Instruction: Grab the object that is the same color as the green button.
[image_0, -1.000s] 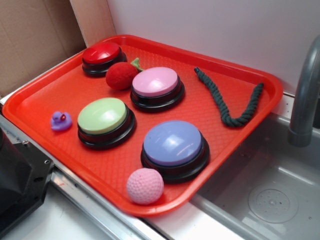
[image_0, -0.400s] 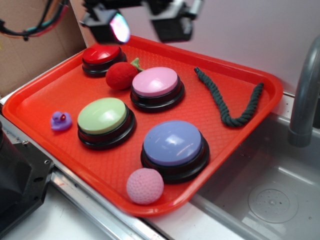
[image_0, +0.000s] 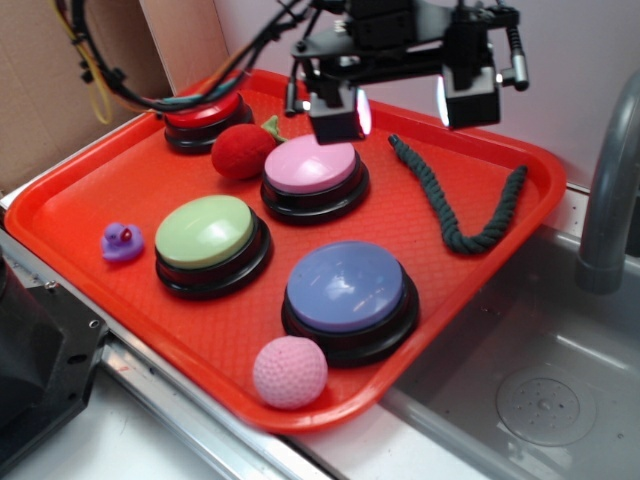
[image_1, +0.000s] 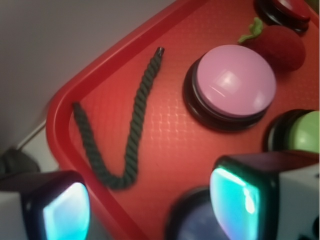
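The gripper (image_0: 403, 103) hangs above the tray (image_0: 90, 195) with its jaws spread wide and nothing between them. The rope (image_1: 122, 127) lies on the tray below and beyond the gap, apart from both fingers: a thin, dark green twisted cord bent into a J. The green button (image_0: 207, 232), a smooth pale dome on a black base, sits well off to the side, past the pink button (image_0: 311, 164).
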